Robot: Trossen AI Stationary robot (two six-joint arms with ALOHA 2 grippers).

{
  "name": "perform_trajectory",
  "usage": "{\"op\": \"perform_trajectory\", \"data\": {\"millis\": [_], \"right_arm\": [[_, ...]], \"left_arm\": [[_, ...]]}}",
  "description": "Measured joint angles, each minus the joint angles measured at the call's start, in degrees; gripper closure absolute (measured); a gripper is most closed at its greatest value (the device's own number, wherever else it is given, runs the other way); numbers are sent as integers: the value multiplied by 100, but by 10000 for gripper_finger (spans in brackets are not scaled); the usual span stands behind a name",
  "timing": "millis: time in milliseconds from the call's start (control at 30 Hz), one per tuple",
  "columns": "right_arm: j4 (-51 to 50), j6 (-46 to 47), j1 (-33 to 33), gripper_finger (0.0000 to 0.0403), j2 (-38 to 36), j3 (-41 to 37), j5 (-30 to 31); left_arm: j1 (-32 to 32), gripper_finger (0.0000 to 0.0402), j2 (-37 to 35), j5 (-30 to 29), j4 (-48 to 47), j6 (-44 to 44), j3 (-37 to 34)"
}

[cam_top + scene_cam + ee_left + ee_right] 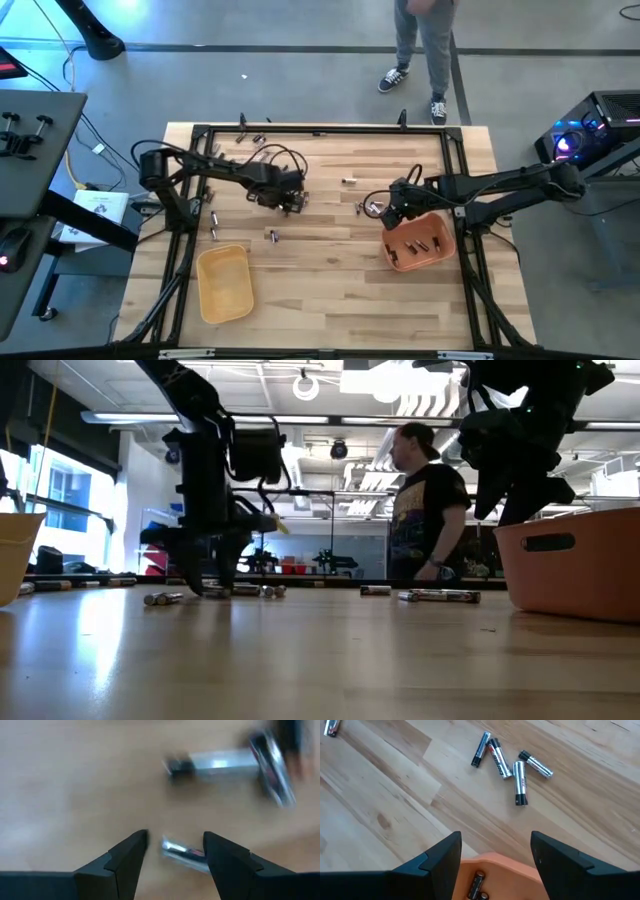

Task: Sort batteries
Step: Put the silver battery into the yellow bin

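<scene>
Near the worktop's middle, my left gripper (175, 851) hangs with jaws apart around one battery (182, 852). It looks light, stiff and slippery, so I should pinch its middle. Right gripper (495, 851) waits open above the orange tray (425, 255).

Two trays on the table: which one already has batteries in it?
The orange tray under the right gripper, holding several batteries. The yellow tray near the table's front left looks empty.
</scene>
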Motion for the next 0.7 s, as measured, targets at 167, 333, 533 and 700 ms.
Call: {"op": "perform_trajectory", "data": {"millis": [167,333,533,700], "right_arm": [[4,-4,0,171,0,0,144],[18,8,0,171,2,1,153],[21,0,0,171,2,2,148],[21,0,0,171,2,2,146]], "left_arm": [[-463,219,24,-13,-172,-228,2],[-763,258,25,38,-278,-649,4],[-1094,283,17,213,-261,-711,0],[-1247,329,84,75,-72,-543,4]]}}
